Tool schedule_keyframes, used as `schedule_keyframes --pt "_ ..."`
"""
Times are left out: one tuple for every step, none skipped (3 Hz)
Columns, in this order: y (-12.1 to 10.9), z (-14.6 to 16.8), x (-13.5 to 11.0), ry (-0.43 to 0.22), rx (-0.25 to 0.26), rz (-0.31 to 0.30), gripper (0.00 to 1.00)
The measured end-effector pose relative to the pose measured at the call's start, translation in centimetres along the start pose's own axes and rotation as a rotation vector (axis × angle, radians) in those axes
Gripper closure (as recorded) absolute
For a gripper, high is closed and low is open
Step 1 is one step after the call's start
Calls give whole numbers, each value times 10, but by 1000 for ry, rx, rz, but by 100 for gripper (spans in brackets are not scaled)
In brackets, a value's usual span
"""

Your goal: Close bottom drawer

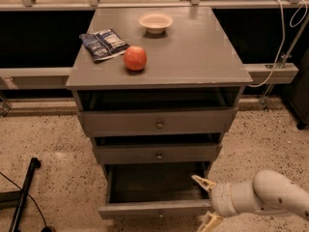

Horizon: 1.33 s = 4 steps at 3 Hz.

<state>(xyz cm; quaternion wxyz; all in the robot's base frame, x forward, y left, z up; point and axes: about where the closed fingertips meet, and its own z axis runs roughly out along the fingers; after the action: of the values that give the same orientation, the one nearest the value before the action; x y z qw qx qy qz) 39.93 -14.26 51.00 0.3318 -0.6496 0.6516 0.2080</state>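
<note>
The bottom drawer (pixel 145 210) stands pulled far out at the cabinet's foot, dark inside showing. The gripper (pixel 206 202) sits at its front's right end, its 2 fingers (pixel 203 181) spread, pinching nothing. Likely step: seat against the front, then push straight back. The middle drawer (pixel 158 153) overhangs above; bare floor (pixel 58 144) lies left.

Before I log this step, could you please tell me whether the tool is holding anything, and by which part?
Nothing is held: the tool sits open at the right front corner of the pulled-out bottom drawer.
</note>
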Motion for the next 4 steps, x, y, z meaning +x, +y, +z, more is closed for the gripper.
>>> schedule_keyframes --pt "19 31 6 -65 -39 -35 0" --pt "19 31 7 -63 -39 -32 0" --pt "17 64 30 -40 -96 3 0" --pt "7 107 71 -16 -88 -7 0"
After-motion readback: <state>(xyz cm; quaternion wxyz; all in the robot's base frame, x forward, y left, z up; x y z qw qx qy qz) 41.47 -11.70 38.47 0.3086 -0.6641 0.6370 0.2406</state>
